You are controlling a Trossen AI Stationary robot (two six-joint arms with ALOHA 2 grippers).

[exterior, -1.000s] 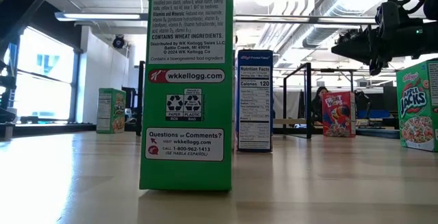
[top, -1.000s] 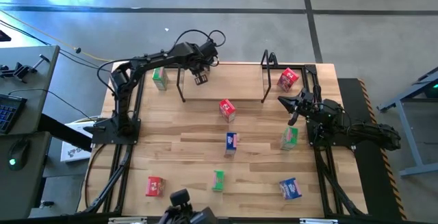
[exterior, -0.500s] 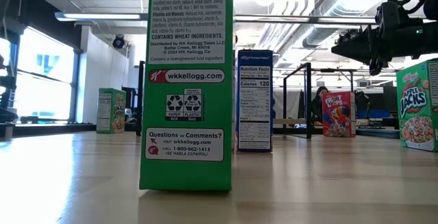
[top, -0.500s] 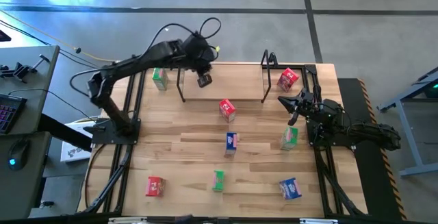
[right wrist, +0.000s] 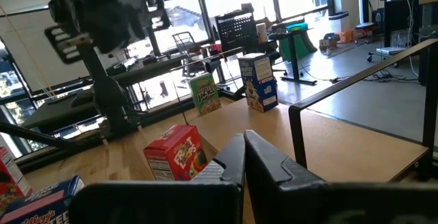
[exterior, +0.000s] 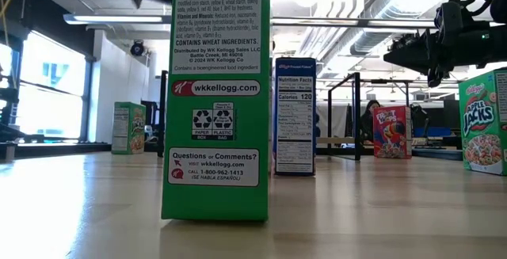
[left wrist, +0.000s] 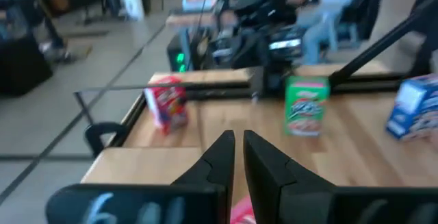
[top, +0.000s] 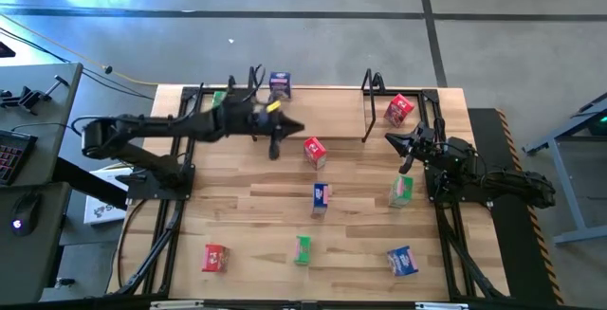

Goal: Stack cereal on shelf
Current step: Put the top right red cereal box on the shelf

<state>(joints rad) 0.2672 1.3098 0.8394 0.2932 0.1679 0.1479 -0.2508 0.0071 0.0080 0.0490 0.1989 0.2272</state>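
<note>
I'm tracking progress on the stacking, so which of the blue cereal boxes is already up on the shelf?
The blue box at the shelf's far left end; the other two blue boxes stand on the tabletop, mid-table and front right.

Tabletop: light wood planks, smooth, slight sheen in low view. Cereal boxes: printed cardboard, e.g. green box, semi-gloss. Shelf: pale wood board, black wire ends, probably metal. Both tools, left, right: matt black.
</note>
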